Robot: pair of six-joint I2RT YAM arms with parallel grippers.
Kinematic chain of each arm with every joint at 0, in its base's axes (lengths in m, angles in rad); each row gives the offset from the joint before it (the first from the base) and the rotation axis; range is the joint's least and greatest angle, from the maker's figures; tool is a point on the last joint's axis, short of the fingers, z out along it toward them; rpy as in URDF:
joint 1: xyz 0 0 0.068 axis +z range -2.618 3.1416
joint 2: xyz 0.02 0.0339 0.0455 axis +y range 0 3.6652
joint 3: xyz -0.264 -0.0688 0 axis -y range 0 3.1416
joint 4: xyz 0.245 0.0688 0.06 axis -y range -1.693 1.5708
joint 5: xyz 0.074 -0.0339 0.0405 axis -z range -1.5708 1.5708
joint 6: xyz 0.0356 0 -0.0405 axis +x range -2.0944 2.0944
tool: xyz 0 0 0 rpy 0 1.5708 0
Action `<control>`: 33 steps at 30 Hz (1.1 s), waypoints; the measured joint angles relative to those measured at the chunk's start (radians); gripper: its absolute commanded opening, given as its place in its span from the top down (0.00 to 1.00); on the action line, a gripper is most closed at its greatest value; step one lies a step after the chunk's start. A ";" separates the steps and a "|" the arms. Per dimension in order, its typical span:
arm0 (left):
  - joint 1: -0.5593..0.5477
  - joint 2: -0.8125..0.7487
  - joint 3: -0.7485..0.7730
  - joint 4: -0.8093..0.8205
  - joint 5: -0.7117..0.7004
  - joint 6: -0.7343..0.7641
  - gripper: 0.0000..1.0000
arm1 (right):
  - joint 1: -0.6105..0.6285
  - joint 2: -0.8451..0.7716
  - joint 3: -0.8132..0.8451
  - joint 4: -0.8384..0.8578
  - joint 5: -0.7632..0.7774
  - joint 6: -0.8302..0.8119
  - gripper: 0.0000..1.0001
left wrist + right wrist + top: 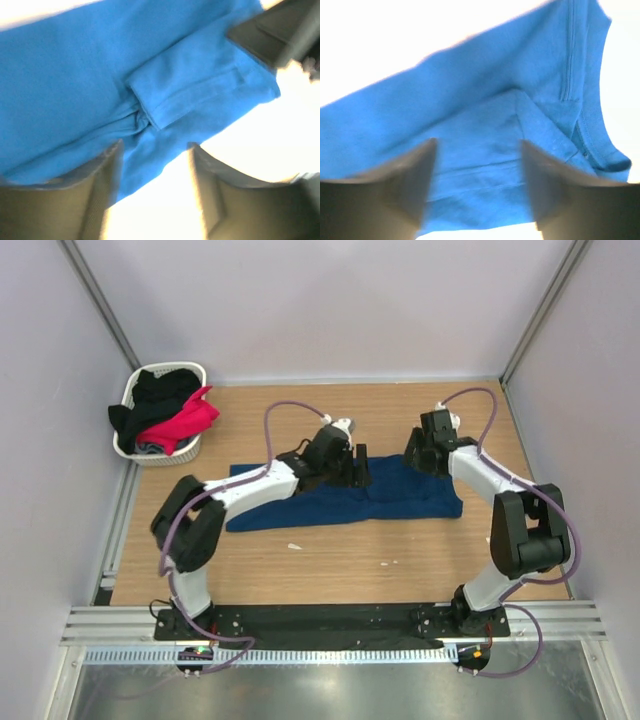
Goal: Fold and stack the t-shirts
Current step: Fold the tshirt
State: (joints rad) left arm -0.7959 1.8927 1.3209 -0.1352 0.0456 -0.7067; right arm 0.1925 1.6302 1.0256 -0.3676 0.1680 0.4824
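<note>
Navy t-shirt lies as long band mid-table; left gripper, right gripper over it, both half-open, holding nothing; white basket at 10 o'clock.

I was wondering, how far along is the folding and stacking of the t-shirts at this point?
Early. Done: the navy t-shirt lies on the table and looks folded into a long strip. In hand: the left gripper and right gripper hover open over it, holding nothing. Left: finishing that fold, then the pink shirt and black shirt, both bunched in the basket. No stack is visible yet.
</note>
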 measured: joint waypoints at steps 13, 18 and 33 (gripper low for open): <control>0.191 -0.253 -0.084 -0.209 -0.055 0.548 0.11 | 0.012 -0.091 0.102 -0.155 0.032 0.245 0.00; 0.252 -0.142 -0.118 -0.261 -0.056 0.557 0.14 | 0.034 0.010 0.080 -0.179 0.085 0.336 0.00; 0.266 -0.164 -0.325 -0.134 -0.115 0.269 0.19 | 0.039 0.313 0.285 -0.190 0.162 0.286 0.00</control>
State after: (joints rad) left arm -0.5304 1.7287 0.9955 -0.2687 -0.0696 -0.4377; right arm 0.2310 1.9434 1.3109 -0.5571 0.3298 0.7685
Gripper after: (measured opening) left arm 0.809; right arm 0.996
